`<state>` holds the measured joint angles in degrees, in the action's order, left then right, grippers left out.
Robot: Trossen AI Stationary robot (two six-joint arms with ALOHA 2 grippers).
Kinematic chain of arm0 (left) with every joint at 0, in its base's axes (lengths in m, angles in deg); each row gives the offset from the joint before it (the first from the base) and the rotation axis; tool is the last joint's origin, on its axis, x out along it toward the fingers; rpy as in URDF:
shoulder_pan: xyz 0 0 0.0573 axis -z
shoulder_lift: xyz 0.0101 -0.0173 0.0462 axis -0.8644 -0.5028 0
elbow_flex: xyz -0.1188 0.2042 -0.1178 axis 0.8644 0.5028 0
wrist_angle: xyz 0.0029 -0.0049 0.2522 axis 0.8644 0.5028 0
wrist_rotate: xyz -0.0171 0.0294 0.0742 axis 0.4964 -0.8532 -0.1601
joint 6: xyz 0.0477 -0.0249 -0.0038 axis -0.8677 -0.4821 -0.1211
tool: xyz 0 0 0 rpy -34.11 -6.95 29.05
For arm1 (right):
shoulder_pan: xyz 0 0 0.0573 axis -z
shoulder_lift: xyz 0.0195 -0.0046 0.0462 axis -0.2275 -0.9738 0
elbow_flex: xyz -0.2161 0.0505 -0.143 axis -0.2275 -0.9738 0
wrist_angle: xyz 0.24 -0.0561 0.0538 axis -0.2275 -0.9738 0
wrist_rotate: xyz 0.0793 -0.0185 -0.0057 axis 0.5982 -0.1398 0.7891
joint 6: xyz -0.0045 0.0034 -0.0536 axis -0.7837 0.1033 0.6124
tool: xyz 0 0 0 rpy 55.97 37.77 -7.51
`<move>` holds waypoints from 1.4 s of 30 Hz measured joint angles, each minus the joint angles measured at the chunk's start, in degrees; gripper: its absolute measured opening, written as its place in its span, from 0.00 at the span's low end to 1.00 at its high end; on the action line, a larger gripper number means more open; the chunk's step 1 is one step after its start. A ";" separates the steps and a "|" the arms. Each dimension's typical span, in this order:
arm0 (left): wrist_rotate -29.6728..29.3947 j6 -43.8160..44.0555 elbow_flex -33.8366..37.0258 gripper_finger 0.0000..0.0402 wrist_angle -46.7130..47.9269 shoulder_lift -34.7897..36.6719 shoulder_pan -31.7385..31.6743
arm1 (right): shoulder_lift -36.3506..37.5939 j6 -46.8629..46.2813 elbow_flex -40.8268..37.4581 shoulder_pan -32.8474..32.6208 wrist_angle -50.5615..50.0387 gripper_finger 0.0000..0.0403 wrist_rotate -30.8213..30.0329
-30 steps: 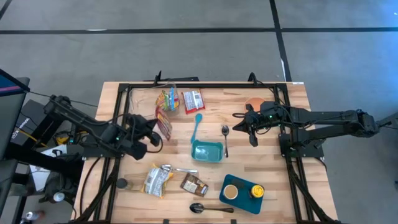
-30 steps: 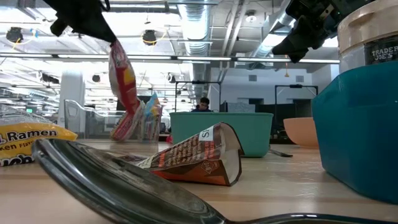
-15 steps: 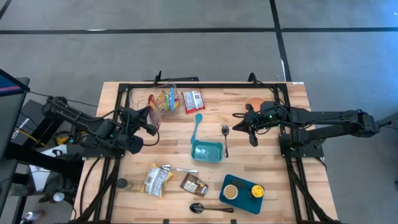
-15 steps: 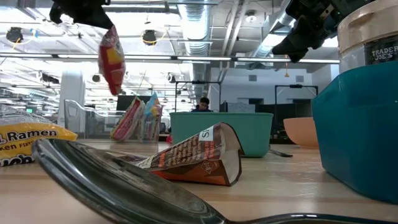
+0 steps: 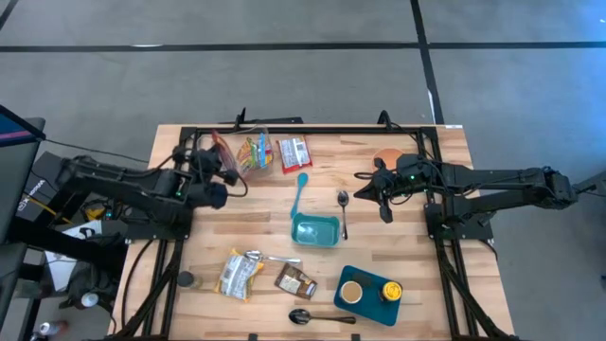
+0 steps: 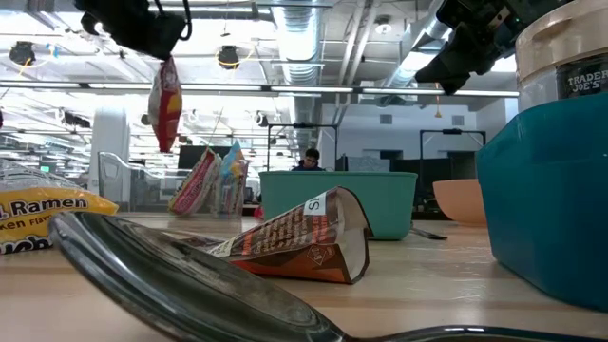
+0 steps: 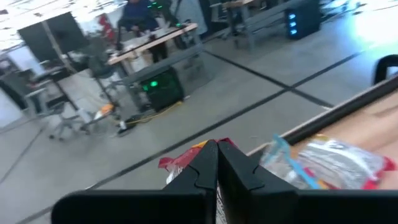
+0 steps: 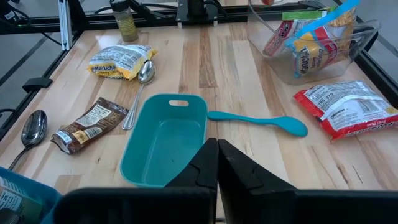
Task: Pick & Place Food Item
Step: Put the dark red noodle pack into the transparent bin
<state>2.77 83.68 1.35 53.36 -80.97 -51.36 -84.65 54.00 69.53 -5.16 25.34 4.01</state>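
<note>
Left gripper (image 5: 225, 171) is seen at upper left of the high view, fingers clamped on a red and yellow snack packet (image 6: 165, 103). In the low view the packet is hung from the gripper at upper left of frame, clear of the table (image 5: 407, 242). A clear container (image 5: 254, 152) of packets is found just right of it in the high view, with a red ramen packet (image 5: 294, 152) beside. A teal dish (image 5: 315, 229) with a teal spoon against it is placed mid-frame. Right gripper (image 5: 362, 188) is held right of centre, fingers together, nothing held.
</note>
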 joint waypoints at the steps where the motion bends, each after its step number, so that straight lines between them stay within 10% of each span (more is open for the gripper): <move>1: 0.01 -0.01 0.00 0.00 0.02 0.00 -1.00 | 0.01 0.00 0.00 0.00 0.00 0.00 0.00; 42: 8.63 -16.23 0.02 0.00 -7.14 -10.58 -23.27 | 0.00 1.03 0.02 0.02 -0.42 0.00 0.01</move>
<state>11.40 67.45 1.37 46.23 -91.55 -74.64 -84.65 55.03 69.55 -5.14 24.92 4.03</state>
